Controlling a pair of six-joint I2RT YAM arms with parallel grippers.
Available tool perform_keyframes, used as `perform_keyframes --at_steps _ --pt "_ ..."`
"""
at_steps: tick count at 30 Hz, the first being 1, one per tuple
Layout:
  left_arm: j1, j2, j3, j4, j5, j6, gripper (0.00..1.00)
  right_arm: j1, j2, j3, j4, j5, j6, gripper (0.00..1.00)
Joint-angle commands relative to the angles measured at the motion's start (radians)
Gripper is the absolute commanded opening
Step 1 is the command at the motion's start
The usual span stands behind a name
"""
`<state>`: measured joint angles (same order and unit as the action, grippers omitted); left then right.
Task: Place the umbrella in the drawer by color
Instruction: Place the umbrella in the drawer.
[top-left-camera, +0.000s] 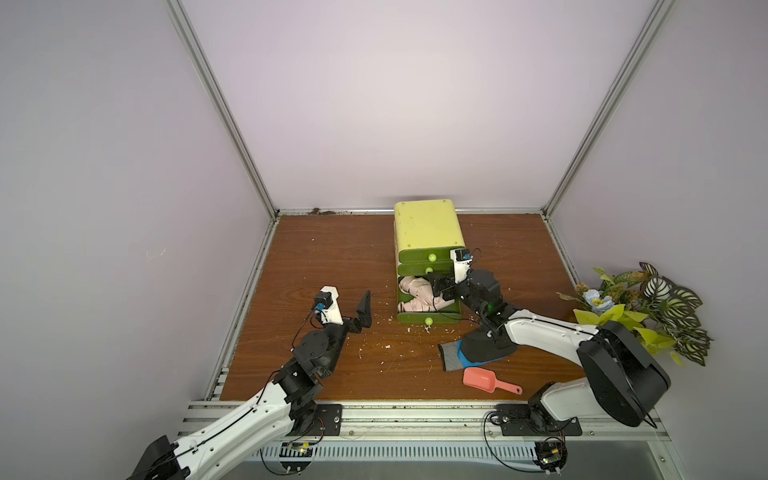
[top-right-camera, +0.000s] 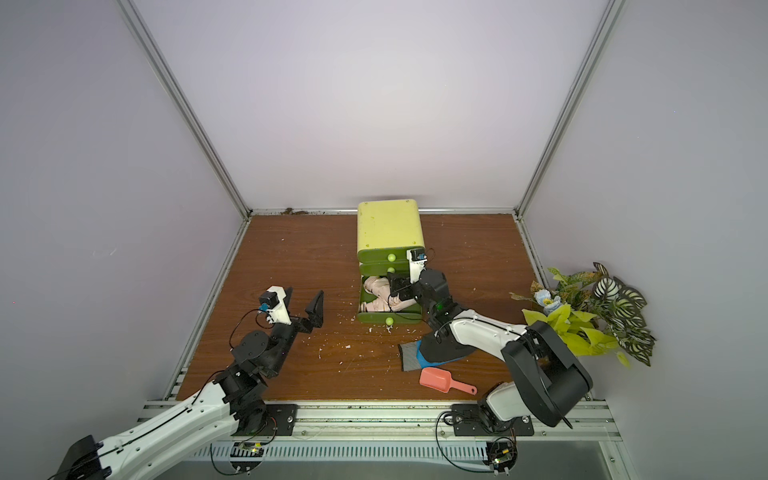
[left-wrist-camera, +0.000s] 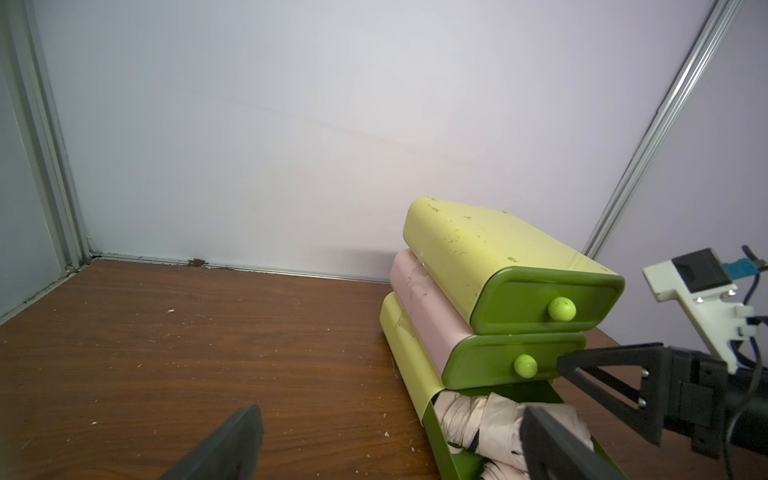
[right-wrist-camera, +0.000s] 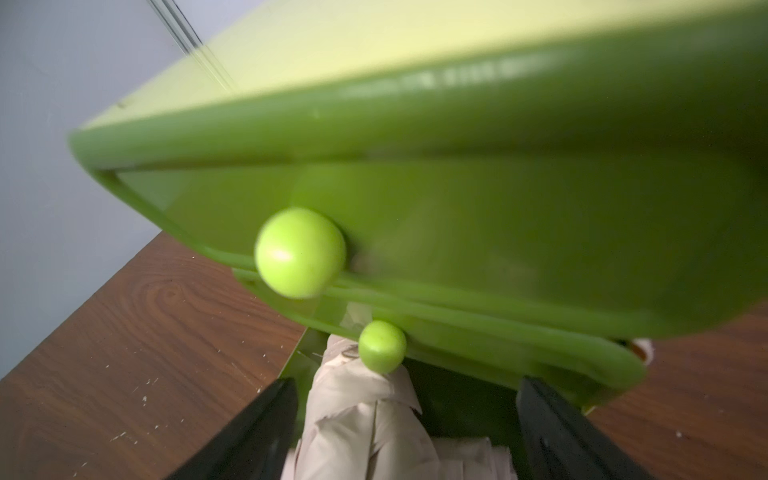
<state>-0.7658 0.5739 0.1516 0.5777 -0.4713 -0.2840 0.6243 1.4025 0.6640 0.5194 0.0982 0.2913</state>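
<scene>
1. Your right claw (top-left-camera: 439, 291) hangs over the open bottom drawer (top-left-camera: 411, 319) of the drawer unit (top-left-camera: 428, 232). Its jaws are spread wide and clamp nothing.
2. Only the right wrist view shows this. The pale pink umbrella (right-wrist-camera: 365, 424) lies folded between the two fingers (right-wrist-camera: 257, 432); one finger is close beside the fabric and the other is well apart from it.
3. In both top views the claw's own body covers that gap. There you see only the umbrella (top-right-camera: 380, 295) inside the drawer, running from beneath the claw out toward your left claw's side.
4. Just beyond the right claw's tips, the two upper drawers are shut.
5. Only the left wrist view shows the unit's flank: a yellow shell on top, a pink shell (left-wrist-camera: 424, 307) in the middle and yellow at the bottom. The umbrella (left-wrist-camera: 478, 419) sits in the bottom one.
6. Your left claw (top-right-camera: 302, 303) is fully spread and empty above the table (top-left-camera: 332, 257), well apart from the unit.
7. Only the top views show what is behind the right claw: a grey, blue and black work glove under its arm and a coral scoop (top-left-camera: 482, 379) further back.
</scene>
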Motion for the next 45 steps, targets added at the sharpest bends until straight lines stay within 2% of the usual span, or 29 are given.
perform_keyframes --at_steps 1,4,7,11,12,13,20,25,34,40,45 --pt "0.002 -0.011 0.025 0.01 0.009 -0.009 0.99 0.0 -0.067 0.072 -0.28 0.071 -0.13 0.89" --pt "0.002 -0.014 0.022 0.011 0.007 -0.012 0.99 0.005 -0.087 0.132 -0.428 0.058 -0.157 0.83" --pt "0.003 -0.013 0.022 0.011 0.009 -0.015 0.99 0.028 -0.077 0.166 -0.517 0.005 -0.109 0.72" --pt "0.002 -0.008 0.023 0.013 0.012 -0.02 0.99 0.073 -0.085 0.135 -0.483 -0.085 -0.02 0.47" --pt "0.002 -0.008 0.023 0.01 0.013 -0.022 0.99 0.079 -0.09 0.12 -0.454 -0.107 0.007 0.37" --pt "0.002 -0.009 0.025 0.009 0.013 -0.025 0.99 0.085 -0.092 0.114 -0.439 -0.125 0.03 0.32" --pt "0.002 -0.015 0.029 -0.001 0.022 -0.029 0.99 0.122 -0.045 0.142 -0.485 -0.126 0.073 0.31" --pt "0.002 -0.003 0.029 0.005 0.02 -0.032 0.99 0.124 -0.025 0.086 -0.388 -0.103 0.078 0.31" --pt "0.002 0.007 0.031 0.004 0.014 -0.024 0.99 -0.003 0.131 0.134 -0.322 -0.023 -0.011 0.3" --pt "0.002 0.014 0.03 0.005 0.005 -0.018 0.99 -0.026 0.227 0.218 -0.351 0.068 -0.085 0.31" --pt "0.002 0.033 0.031 0.013 0.005 -0.015 0.99 -0.026 0.246 0.249 -0.374 0.129 -0.127 0.33"
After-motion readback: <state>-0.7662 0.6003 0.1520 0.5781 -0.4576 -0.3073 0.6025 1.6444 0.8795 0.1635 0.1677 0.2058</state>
